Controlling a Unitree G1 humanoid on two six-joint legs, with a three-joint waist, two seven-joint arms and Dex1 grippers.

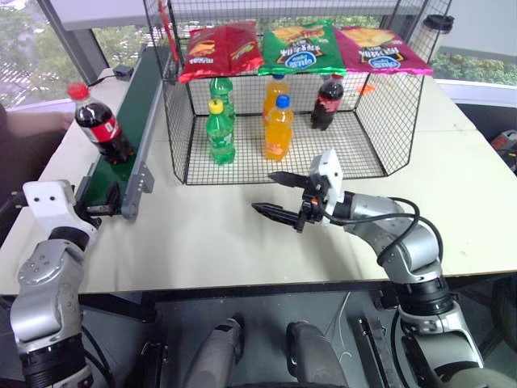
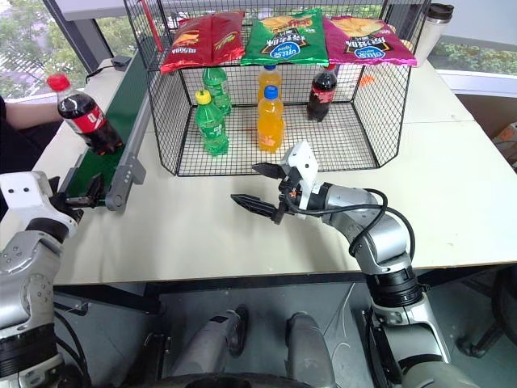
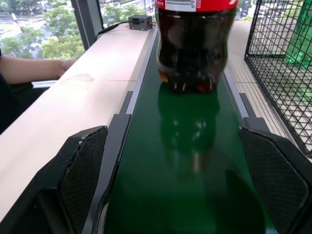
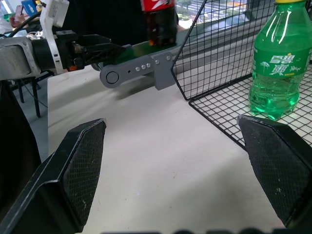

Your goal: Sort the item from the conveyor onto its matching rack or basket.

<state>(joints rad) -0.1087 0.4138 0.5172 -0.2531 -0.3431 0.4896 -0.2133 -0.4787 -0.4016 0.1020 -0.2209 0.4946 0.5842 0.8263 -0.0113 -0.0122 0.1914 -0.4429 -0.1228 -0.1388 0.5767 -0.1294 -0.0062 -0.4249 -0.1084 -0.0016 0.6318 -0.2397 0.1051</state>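
Observation:
The item, a cola bottle (image 1: pixel 98 125) with a red cap and red label, stands upright on the dark green conveyor (image 1: pixel 133 113) near its front end. My left gripper (image 1: pixel 101 208) is open at that end, level with the belt; in the left wrist view the bottle (image 3: pixel 195 44) stands a little ahead of its spread fingers (image 3: pixel 78 175), apart from them. My right gripper (image 1: pixel 265 192) hangs open and empty over the table in front of the black wire basket (image 1: pixel 176 137), pointing left toward the conveyor.
Inside the basket stand two green bottles (image 1: pixel 220 129), two orange bottles (image 1: pixel 278 129) and a dark-capped cola bottle (image 1: pixel 326 103); crisp bags (image 1: pixel 300 47) lie along its top. A person's arm (image 3: pixel 29 68) rests left of the belt. White table (image 1: pixel 226 242) lies between my grippers.

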